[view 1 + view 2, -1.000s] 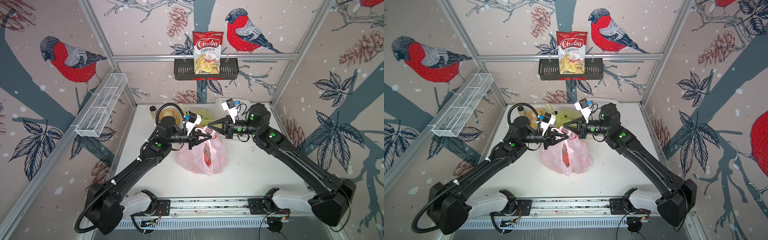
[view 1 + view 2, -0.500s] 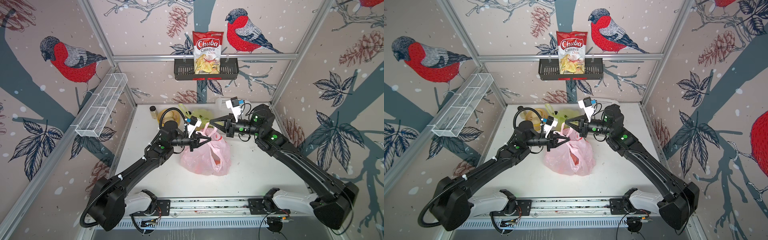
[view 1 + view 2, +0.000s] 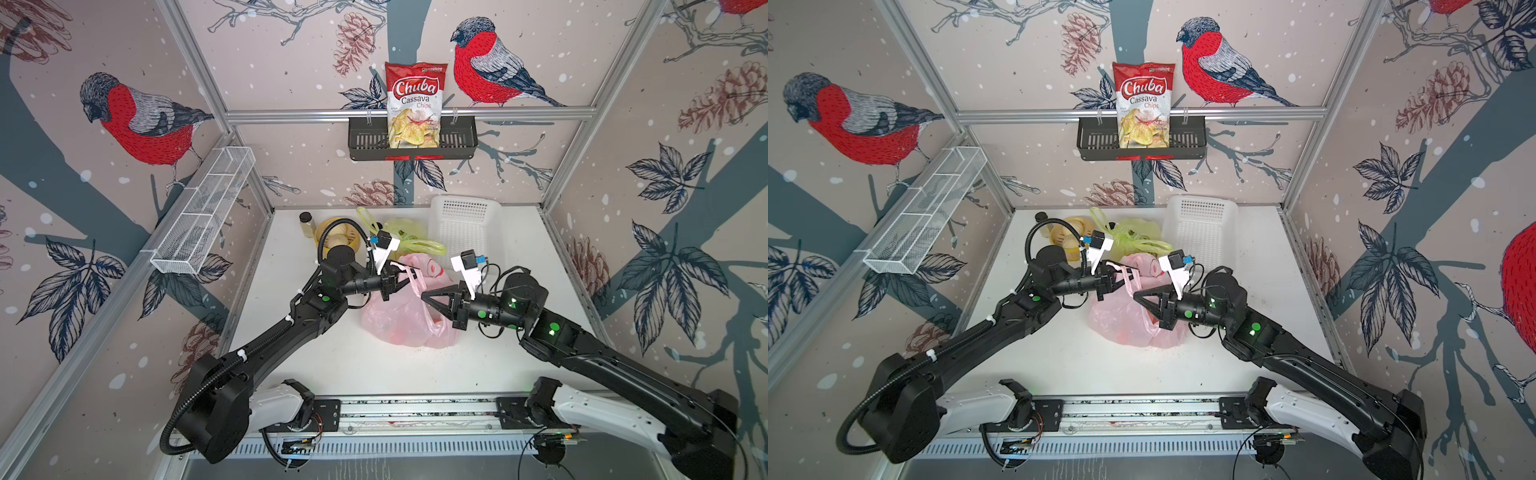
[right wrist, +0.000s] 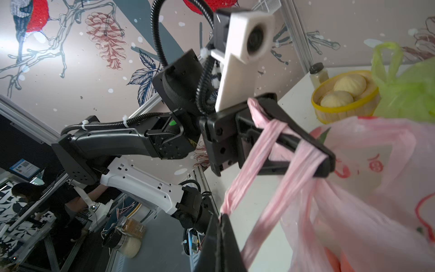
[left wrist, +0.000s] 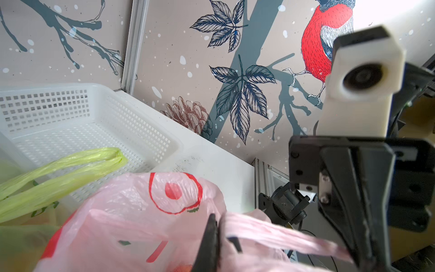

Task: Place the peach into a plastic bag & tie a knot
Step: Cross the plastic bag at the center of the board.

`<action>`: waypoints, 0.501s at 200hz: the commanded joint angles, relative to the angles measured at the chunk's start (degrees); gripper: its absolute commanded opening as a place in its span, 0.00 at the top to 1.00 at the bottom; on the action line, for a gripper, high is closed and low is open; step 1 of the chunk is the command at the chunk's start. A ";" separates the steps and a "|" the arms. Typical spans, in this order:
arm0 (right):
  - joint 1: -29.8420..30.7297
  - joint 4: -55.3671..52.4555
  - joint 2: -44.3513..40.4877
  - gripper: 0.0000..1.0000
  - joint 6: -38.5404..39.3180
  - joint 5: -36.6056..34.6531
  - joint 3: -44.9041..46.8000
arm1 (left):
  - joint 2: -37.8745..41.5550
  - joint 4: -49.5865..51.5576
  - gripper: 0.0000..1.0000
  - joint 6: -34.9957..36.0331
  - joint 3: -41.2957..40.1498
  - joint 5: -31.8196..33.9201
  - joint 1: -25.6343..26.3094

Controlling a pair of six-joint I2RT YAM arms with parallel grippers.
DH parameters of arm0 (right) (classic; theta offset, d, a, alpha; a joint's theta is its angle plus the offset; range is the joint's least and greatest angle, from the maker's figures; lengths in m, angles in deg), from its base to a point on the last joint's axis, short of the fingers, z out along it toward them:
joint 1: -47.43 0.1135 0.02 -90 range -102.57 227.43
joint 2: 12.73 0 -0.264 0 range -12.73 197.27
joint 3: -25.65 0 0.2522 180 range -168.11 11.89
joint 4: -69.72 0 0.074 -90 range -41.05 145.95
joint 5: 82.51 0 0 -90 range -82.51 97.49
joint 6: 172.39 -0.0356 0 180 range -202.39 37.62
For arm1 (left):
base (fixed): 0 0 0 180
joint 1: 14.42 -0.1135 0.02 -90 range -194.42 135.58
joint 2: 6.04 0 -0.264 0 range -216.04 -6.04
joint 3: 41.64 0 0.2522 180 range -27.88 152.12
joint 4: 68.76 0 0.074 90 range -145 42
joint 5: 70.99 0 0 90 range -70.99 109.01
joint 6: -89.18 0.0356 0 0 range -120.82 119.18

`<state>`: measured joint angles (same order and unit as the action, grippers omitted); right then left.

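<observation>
So both grippers are clamped on the pink bag (image 3: 399, 328) by one handle (image 4: 261, 150). The left gripper (image 3: 409, 277) is shut with that strand wound over it. The right gripper (image 3: 424, 296), just at 4 o'clock from it, pinches the same strand. The strand runs roughly 10-to-4 between them. The bag rests on the white table (image 3: 332, 357) at 6 o'clock of both tips, peach (image 4: 336, 261) inside. The green bag (image 3: 409, 232) and white basket (image 3: 465, 224) crowd 12 to 1 o'clock, so I'd guess sideways pulls have more room.

Bright, even light (wrist-view foregrounds soft, edges bowed)
</observation>
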<state>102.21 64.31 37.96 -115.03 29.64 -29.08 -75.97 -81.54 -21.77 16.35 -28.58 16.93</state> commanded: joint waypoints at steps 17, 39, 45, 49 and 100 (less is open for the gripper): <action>1.25 0.63 0.99 1.00 -2.25 -4.73 3.69 | -0.44 -5.53 1.00 -2.55 -0.20 4.87 -0.15; -0.66 0.03 3.23 1.00 -1.09 -5.79 4.16 | -0.46 -5.05 1.00 -2.48 -0.26 4.42 -0.04; -1.47 0.43 4.15 1.00 -1.02 -5.03 4.23 | -0.42 -4.86 1.00 -2.31 -0.28 4.43 0.07; -1.82 0.74 4.75 1.00 -0.95 -4.62 4.23 | -0.34 -4.59 1.00 -2.28 -0.33 4.49 0.10; -5.68 2.85 9.52 1.00 -0.01 -3.91 3.44 | 0.41 1.20 0.96 -0.16 0.19 5.58 0.37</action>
<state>98.19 67.88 46.53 -115.53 24.39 -25.49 -76.34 -80.03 -22.93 15.98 -25.28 17.19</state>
